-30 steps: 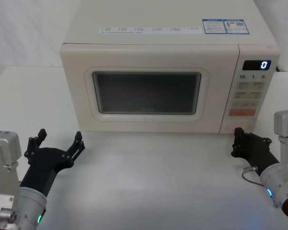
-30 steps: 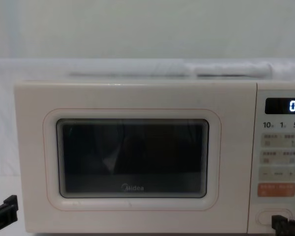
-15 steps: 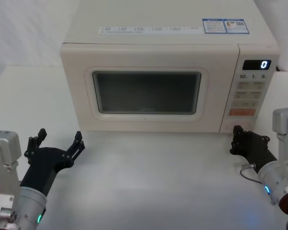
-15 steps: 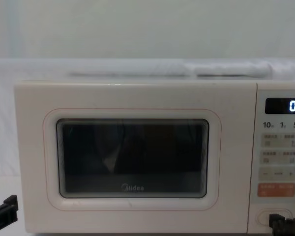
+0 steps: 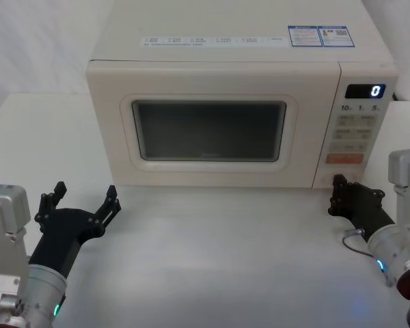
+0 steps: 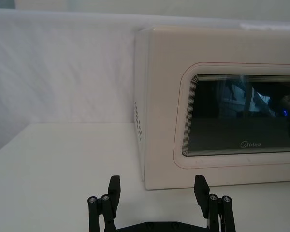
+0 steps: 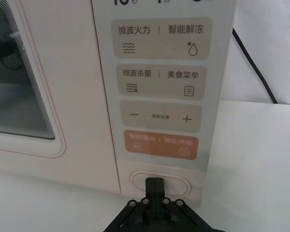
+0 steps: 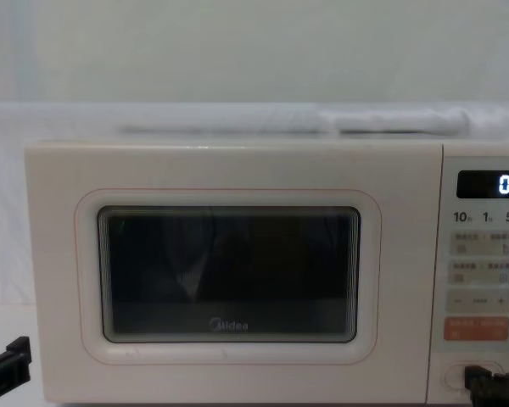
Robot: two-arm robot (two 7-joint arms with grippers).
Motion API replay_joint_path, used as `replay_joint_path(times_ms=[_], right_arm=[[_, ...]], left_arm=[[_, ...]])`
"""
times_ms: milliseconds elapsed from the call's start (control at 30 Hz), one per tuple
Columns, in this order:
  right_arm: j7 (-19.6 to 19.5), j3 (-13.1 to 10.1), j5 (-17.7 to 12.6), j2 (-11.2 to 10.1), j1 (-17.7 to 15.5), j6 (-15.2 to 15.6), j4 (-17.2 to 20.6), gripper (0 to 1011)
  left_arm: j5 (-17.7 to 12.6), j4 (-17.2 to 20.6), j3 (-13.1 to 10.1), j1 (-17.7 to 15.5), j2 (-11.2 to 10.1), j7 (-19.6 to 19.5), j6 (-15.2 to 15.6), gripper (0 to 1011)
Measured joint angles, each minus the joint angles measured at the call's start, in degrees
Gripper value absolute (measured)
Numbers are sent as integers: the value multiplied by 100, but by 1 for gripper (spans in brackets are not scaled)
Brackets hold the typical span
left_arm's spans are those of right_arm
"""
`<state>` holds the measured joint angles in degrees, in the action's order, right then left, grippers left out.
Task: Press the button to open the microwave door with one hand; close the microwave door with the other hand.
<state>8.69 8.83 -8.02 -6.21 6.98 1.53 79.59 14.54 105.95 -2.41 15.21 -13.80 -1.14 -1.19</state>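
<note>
The cream-white microwave (image 5: 239,61) stands at the back of the table, its door (image 5: 208,131) flush with the front and the display showing "0". My right gripper (image 5: 339,188) is shut, and its joined tip (image 7: 154,182) rests against the middle of the wide pill-shaped button (image 7: 178,182) at the foot of the control panel. From the chest, that gripper (image 8: 478,381) covers the right part of the button (image 8: 455,373). My left gripper (image 5: 83,203) is open, low over the table before the door's left end (image 6: 183,145), well apart from it.
An orange key (image 7: 160,146) sits just above the button, with beige keys higher up. A black power cable (image 7: 253,65) runs down behind the microwave's right side. White table (image 5: 219,253) stretches between the two arms.
My right gripper has edged forward and slightly left, onto the button. The door and the left arm have not moved.
</note>
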Motion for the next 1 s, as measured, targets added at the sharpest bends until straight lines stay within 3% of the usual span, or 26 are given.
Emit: replay_joint_path(times_ms=[1000], right_arm=[[64,-54,-53,38,328,-160,-492,0]], left_arm=[[0,0,0,0,0,0,0,1001]])
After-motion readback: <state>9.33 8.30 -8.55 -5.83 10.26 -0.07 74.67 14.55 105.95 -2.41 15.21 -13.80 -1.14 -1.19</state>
